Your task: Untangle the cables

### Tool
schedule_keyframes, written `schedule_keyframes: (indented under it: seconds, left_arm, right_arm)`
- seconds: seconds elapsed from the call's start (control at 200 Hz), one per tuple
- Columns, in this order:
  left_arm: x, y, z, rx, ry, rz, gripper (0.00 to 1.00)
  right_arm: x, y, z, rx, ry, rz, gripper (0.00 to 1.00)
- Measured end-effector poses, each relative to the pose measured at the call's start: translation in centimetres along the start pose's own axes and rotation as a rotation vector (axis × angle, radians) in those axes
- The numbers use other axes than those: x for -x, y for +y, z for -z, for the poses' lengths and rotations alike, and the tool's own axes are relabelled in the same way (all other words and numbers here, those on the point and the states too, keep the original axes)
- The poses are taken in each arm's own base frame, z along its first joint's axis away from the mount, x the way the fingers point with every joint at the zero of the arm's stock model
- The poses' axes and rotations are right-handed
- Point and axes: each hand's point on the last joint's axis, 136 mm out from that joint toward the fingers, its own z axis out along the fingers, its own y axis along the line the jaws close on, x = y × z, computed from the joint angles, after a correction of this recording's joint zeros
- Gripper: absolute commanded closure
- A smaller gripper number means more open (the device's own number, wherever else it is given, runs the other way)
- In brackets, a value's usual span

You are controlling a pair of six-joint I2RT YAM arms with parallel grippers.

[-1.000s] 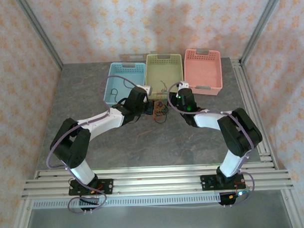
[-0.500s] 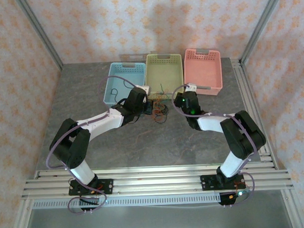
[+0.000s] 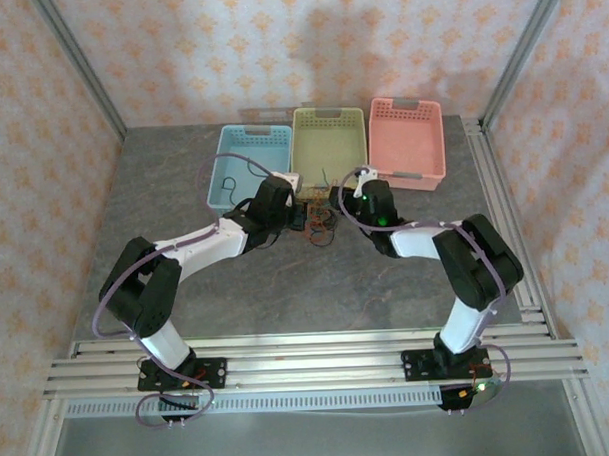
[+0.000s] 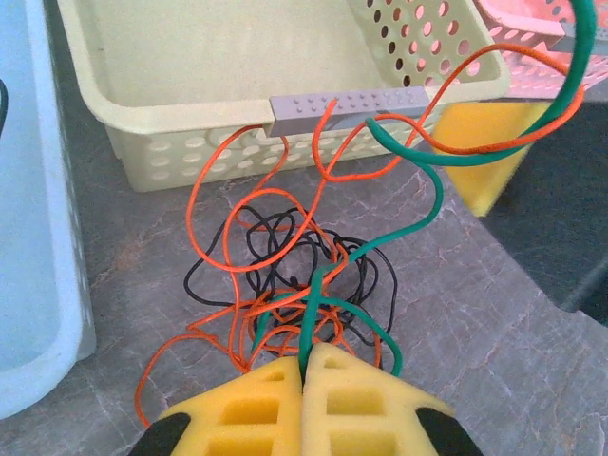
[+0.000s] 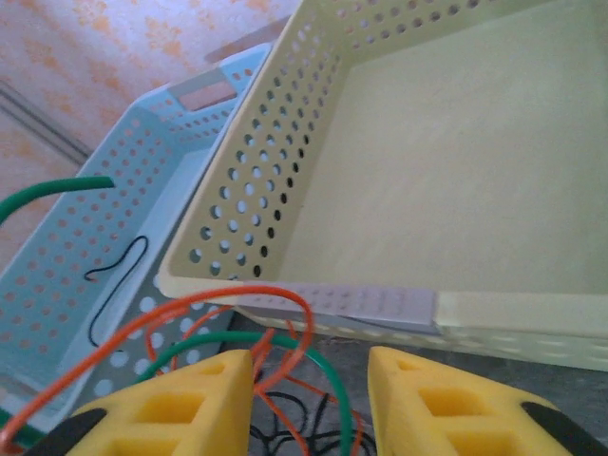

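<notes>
Counting the baskets gives three: one blue basket [image 3: 243,140], one yellow basket [image 3: 328,114] and one pink basket [image 3: 405,106], side by side at the far end of the table [image 3: 287,289]. The yellow basket has one grey strip [image 4: 347,104] on its near rim, and the tiny marks on it are too blurry to read. Two arms reach in from the near edge, one from each side. The cables [image 3: 319,225] lie in a messy knot on the table just in front of the yellow basket, between the two grippers. They come in three colours. One green cable [image 4: 418,214] is thicker than the rest. The orange cables [image 4: 204,180] and black cables [image 4: 195,275] are thin and so mixed up that I cannot count them. One more black wire [image 5: 119,266] lies alone in the blue basket. The left gripper [image 4: 306,366] has its yellow pads pressed together, pinching the green cable low over the knot. From there the green cable climbs up and off to the right. Some orange loops lean against the front of the yellow basket. The right gripper [image 5: 311,370] has its pads spread apart near the yellow basket's rim, with orange and green loops beside its left pad.
</notes>
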Motion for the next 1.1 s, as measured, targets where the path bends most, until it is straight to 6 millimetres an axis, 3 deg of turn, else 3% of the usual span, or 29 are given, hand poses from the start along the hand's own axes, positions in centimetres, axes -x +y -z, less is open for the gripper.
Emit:
schedule_keyframes:
  seconds: [0.586,0.926,1.101]
  left_arm:
    - [-0.2,-0.1,0.1,-0.010,0.002,0.015,1.00]
    - [-0.2,-0.1,0.1,-0.011,0.002,0.015,1.00]
    - [-0.2,-0.1,0.1,-0.011,0.002,0.015,1.00]
  right_arm:
    - [-0.8,0.7,-0.8,0.033,0.064,-0.019,0.64]
    - [-0.5,-3.2,-0.1,-0.066,0.057,-0.093,0.62]
    - [-0.8,-2.6,-0.2,-0.035,0.075,-0.116,0.60]
